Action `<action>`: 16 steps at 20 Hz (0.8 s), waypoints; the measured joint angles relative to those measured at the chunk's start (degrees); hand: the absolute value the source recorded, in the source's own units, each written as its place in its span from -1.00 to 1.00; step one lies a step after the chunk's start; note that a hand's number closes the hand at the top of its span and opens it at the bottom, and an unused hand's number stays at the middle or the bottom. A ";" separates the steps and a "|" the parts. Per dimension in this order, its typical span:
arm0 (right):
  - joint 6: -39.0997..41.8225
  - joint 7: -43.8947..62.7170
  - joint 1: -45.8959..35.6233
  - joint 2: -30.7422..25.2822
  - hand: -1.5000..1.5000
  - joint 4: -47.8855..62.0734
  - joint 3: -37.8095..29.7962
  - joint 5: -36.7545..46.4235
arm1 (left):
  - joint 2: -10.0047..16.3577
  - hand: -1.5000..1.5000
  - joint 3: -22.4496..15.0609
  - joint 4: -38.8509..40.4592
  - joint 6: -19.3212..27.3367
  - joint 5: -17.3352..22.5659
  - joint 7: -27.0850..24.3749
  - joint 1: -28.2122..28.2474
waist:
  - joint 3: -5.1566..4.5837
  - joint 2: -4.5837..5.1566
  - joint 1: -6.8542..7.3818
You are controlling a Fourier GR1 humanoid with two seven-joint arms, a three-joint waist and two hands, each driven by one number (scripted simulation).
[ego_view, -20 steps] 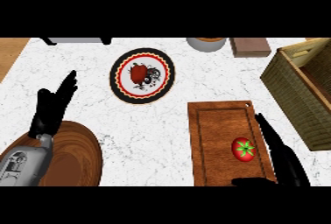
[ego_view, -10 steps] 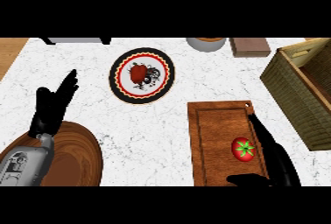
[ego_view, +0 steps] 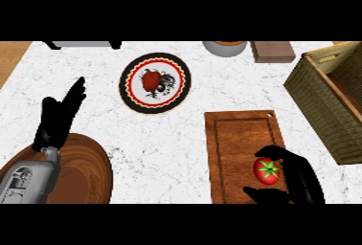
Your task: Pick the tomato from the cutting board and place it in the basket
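Note:
A red tomato (ego_view: 266, 171) with a green stem lies on the near right part of the brown wooden cutting board (ego_view: 237, 143). My right hand (ego_view: 302, 179) comes in from the lower right and wraps the tomato. Its fingers (ego_view: 279, 152) arch over the tomato's far side and the thumb (ego_view: 265, 194) curls in below it. The tomato still rests on the board. The woven basket (ego_view: 322, 98) stands to the right of the board, partly cut off by the view's edge. My left hand (ego_view: 56, 119) rests open at the left, fingers up.
A round patterned plate (ego_view: 155, 100) with red food on it sits left of the board's far end. A round wooden board (ego_view: 81, 167) lies at the lower left under my left forearm. A pale bowl (ego_view: 225, 48) and a brown block (ego_view: 273, 50) stand at the back.
The right hand's fingers, straight beside the tomato before, have curled over and round it, with the thumb closing in from below. The tomato has shifted slightly toward the board's near edge, and the left hand has hardly moved.

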 measured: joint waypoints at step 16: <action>29.76 13.87 -20.08 -6.63 1.00 -3.87 12.60 17.84 | -0.64 0.00 0.00 0.20 -0.83 -0.46 1.69 -1.44 | -0.19 0.21 1.11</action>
